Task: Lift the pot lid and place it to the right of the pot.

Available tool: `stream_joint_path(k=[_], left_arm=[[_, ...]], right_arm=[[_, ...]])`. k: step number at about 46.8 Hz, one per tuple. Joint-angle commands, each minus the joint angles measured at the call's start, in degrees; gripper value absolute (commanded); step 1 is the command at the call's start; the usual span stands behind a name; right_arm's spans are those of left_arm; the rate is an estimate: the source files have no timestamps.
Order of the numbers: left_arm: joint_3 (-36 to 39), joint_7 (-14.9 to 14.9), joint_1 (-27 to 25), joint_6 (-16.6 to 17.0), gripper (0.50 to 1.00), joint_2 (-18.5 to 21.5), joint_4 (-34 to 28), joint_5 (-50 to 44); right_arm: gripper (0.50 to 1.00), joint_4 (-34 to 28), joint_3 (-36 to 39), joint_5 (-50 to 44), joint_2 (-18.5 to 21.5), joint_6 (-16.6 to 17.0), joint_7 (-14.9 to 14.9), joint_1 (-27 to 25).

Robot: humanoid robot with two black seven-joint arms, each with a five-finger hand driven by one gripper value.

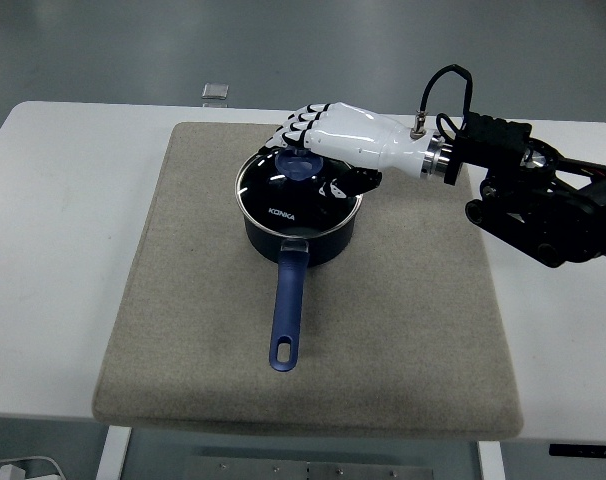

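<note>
A dark blue saucepan (298, 235) with a long blue handle (287, 312) stands on the grey mat (183, 300), handle toward the near edge. Its glass lid (283, 200) sits on the pot, with a blue knob (301, 165) at the centre. My right hand (318, 150), white with black joints, reaches in from the right and hovers over the knob. Its fingers (293, 128) curve over the knob's far side and the thumb (355, 180) lies over the lid's right part. The hand is not closed on the knob. My left hand is out of sight.
The mat covers most of the white table (63, 200). A small grey square object (215, 91) lies at the table's far edge. Bare mat lies to the right of the pot (423, 260). The black right forearm (543, 205) spans the right side.
</note>
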Motion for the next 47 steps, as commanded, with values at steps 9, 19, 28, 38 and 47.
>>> stream_joint_path(k=[9,19,28,38,47], left_arm=[[0.0,0.0,0.0,0.0,1.0,0.0,0.0,0.0],[0.0,0.0,0.0,0.0,1.0,0.0,0.0,0.0],[0.0,0.0,0.0,0.0,1.0,0.0,0.0,0.0],[0.0,0.0,0.0,0.0,1.0,0.0,0.0,0.0],[0.0,0.0,0.0,0.0,1.0,0.0,0.0,0.0]], right_arm=[[0.76,-0.1,0.0,-0.1,0.0,0.2,0.0,-0.1],[0.597,0.0,-0.6,0.1,0.0,1.5,0.0,-0.1],[0.5,-0.1,-0.6,0.3,0.5,3.2,0.0,0.0],[0.5,-0.3,-0.6,0.4,1.6,4.1,0.0,0.1],[0.5,-0.4,-0.6,0.4,1.8,4.1,0.0,0.5]])
